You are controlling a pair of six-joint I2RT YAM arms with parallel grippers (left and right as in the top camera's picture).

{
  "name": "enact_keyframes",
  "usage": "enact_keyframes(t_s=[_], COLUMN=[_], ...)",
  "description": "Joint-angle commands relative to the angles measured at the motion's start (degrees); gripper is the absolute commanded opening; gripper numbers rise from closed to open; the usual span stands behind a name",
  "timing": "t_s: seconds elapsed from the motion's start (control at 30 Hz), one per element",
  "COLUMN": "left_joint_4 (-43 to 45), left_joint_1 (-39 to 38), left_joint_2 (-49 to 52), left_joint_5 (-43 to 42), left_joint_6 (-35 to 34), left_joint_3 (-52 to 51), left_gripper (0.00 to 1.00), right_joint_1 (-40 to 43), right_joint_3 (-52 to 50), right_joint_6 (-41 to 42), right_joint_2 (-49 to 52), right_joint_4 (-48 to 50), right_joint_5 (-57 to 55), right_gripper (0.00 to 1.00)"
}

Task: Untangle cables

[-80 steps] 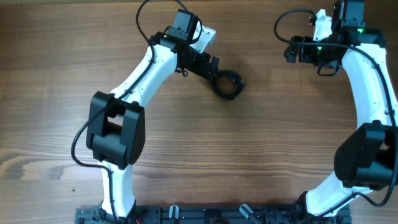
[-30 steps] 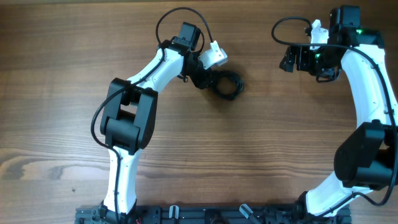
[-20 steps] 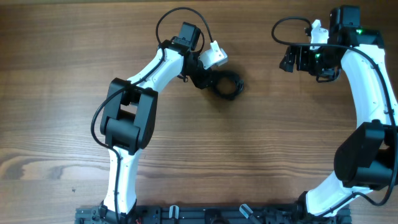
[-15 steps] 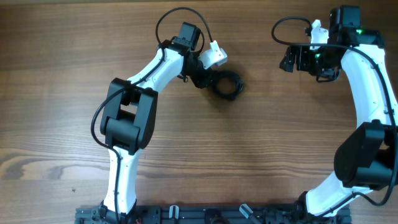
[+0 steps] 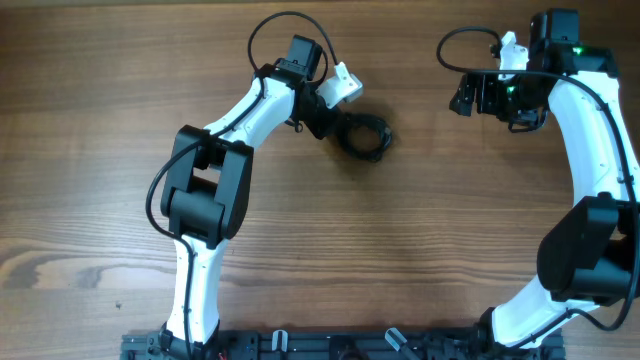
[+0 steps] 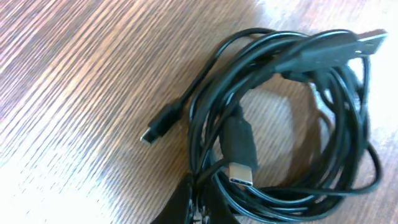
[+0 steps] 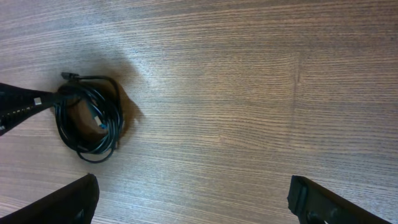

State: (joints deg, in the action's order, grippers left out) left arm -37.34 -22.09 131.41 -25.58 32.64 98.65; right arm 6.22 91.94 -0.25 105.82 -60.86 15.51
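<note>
Down at the near rim of the cables (image 6: 239, 146), the left end effector (image 6: 200, 208) has its jaws shut beside the coil. The coil lies on the counter (image 5: 420, 230) just ahead of its tips, with 1 small plug (image 6: 163, 122) splayed out to the left. Any grasp looks thin at best; the next move likely calls for opening the jaws again. The left arm (image 5: 250, 110) reaches forward, elbow bent. The right end effector (image 7: 193, 202) hangs spread wide, well apart from the coil, holding nothing.
</note>
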Motion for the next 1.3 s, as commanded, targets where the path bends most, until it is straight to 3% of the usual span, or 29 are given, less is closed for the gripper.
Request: enact_keyframes(t_s=[0.0,0.3,0.43,0.47,0.57,0.7,0.93,1.27], left_joint_4=[-0.24,-3.72,-6.43,-6.91,-7.13,-7.23,-7.41,-4.90], left_joint_1=[1.55,9.62,10.12,9.92,9.11,8.59,8.59,8.59], left_joint_2=[0.17,-2.71,-5.38,-6.29,-8.98,-11.26,-11.41,-9.73], left_joint_5=[3.17,2.89,1.53,0.66,0.33,0.35,0.35,6.95], left_joint_6=[-1.75,-3.76,-3.76,-3.76,-4.72,-4.85,-2.86,-3.87], left_joint_3=[0.63,0.63,0.63,0.63,0.63,0.63,0.63,0.63], left_gripper=[0.04,0.04,0.10,0.13,0.38,0.51,0.52,0.50], right_joint_1=[0.17,0.17,0.04,-0.09,-1.14,-3.78,-9.14,-13.07], right_joint_3=[-0.57,-0.57,-0.57,-0.57,-0.57,-0.57,-0.57,-0.57], right_joint_6=[0.44,0.39,0.39,0.39,-0.28,-2.19,-2.10,7.26], right_joint_2=[1.22,1.22,1.22,1.22,1.22,1.22,1.25,1.25], right_joint_4=[-0.09,0.13,0.20,0.26,0.33,0.55,2.12,5.92], right_joint_5=[1.38,1.38,1.40,1.42,2.86,6.84,6.88,3.04], right_gripper=[1.00,1.00,1.00,1.00,1.00,1.00,1.00,1.00])
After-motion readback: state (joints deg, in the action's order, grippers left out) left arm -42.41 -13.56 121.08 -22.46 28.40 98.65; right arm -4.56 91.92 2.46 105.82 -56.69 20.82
